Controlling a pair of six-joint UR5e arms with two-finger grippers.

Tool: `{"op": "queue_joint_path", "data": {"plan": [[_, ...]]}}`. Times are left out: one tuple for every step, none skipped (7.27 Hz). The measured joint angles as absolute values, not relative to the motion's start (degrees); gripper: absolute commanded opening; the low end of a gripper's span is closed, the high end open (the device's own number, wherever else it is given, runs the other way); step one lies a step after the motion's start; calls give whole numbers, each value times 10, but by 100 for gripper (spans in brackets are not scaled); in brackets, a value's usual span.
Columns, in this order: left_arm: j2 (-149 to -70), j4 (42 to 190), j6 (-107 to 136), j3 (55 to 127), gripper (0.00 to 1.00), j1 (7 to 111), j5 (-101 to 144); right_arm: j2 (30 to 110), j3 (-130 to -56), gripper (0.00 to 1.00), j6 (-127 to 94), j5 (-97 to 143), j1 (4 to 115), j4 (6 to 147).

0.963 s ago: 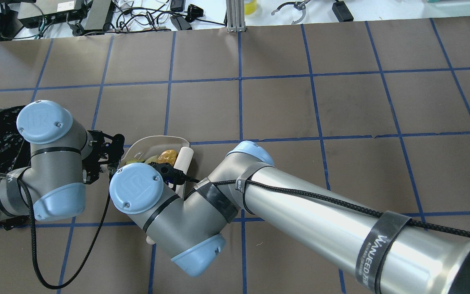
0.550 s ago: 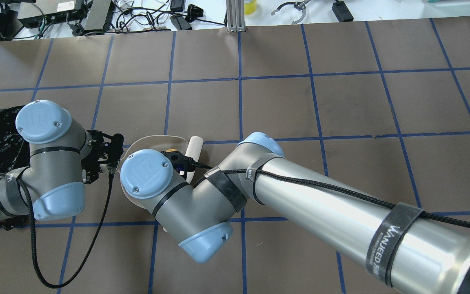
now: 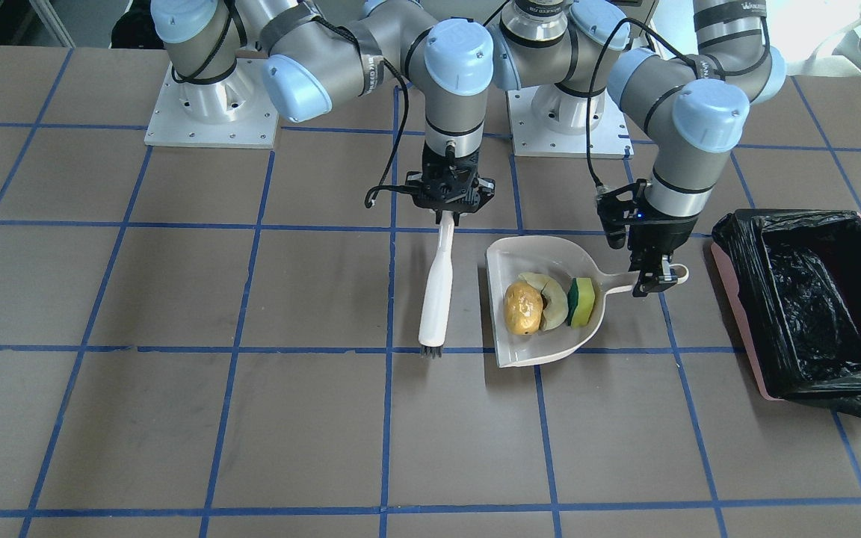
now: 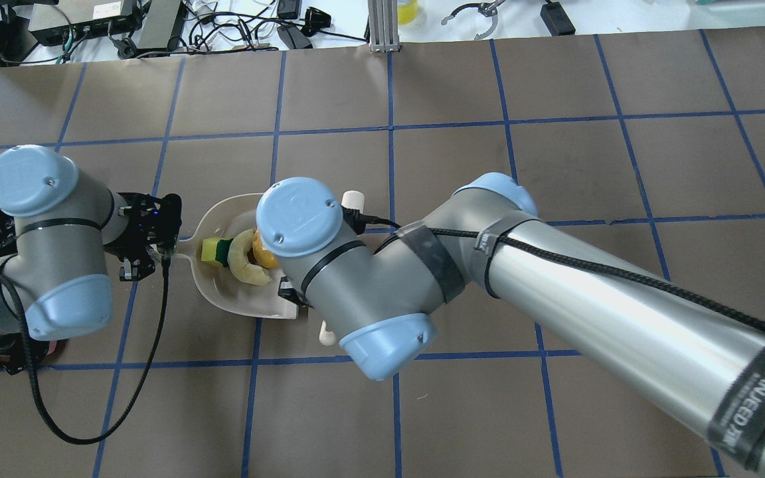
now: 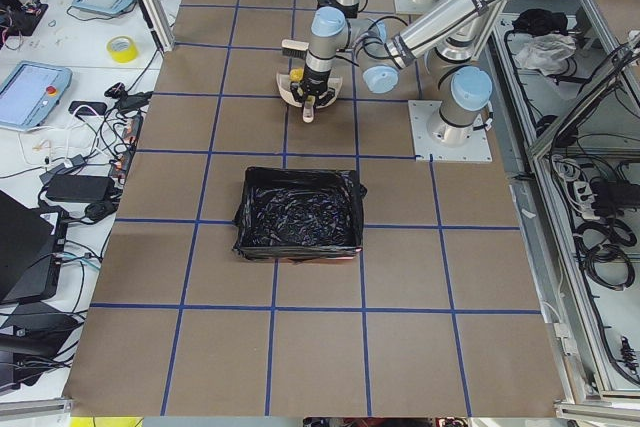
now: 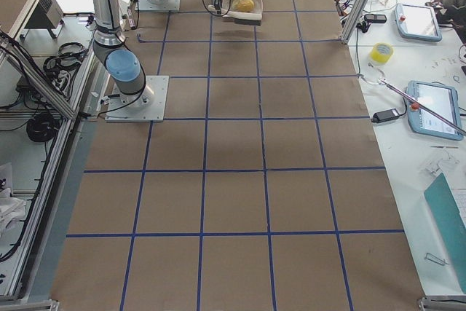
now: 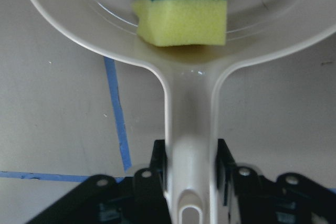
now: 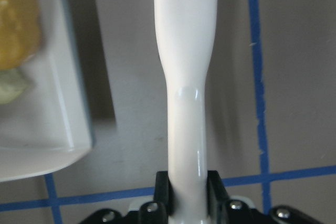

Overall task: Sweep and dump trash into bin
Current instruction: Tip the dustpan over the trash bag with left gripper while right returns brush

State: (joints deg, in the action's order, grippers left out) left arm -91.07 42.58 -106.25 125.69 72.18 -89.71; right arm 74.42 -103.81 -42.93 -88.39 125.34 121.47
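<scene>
The trash lies in a beige dustpan (image 3: 509, 261): a golden-brown potato lump (image 3: 524, 308), a pale peel scrap (image 3: 554, 299) and a yellow sponge piece with green backing (image 3: 582, 301). My left gripper (image 3: 651, 280) is shut on the dustpan handle (image 7: 189, 150). The sponge (image 7: 181, 22) lies just ahead of the handle. My right gripper (image 3: 449, 213) is shut on a white brush (image 3: 436, 291), which hangs bristles-down beside the dustpan's open edge. The bin (image 3: 737, 314), pink with a black bag, stands beyond the left gripper. In the overhead view the sponge (image 4: 213, 251) and peel (image 4: 243, 265) show; the right arm covers most of the brush.
The bin (image 5: 300, 212) stands open-topped on the brown gridded table. Both arm bases (image 3: 210, 112) are bolted at the table's robot side. In the overhead view cables and equipment (image 4: 157, 26) lie beyond the table's far edge.
The right gripper has drawn the brush out of the dustpan to its open side. The left arm has shifted left with the dustpan; the trash is now uncovered in the pan.
</scene>
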Motion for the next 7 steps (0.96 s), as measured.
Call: {"op": "queue_joint_path", "data": {"plan": [[-912, 482, -1068, 1220, 0, 681, -850, 759, -1051, 0, -366, -883, 1202, 1204], [-915, 544, -1071, 1175, 0, 645, -812, 769, -1064, 0, -290, -883, 1142, 1200], [-919, 614, -1073, 1120, 0, 612, -787, 773, -1076, 0, -202, -884, 1075, 1200], [-924, 672, -1073, 1073, 0, 582, -773, 775, -1083, 0, -117, -884, 1006, 1201], [-931, 713, -1074, 1038, 0, 546, -762, 775, -1086, 0, -23, -884, 932, 1205], [-939, 730, -1089, 1020, 0, 504, -757, 773, -1084, 0, 73, -885, 858, 1209], [-951, 735, -1123, 1008, 0, 461, -755, 766, -1075, 0, 149, -890, 798, 1212]]}}
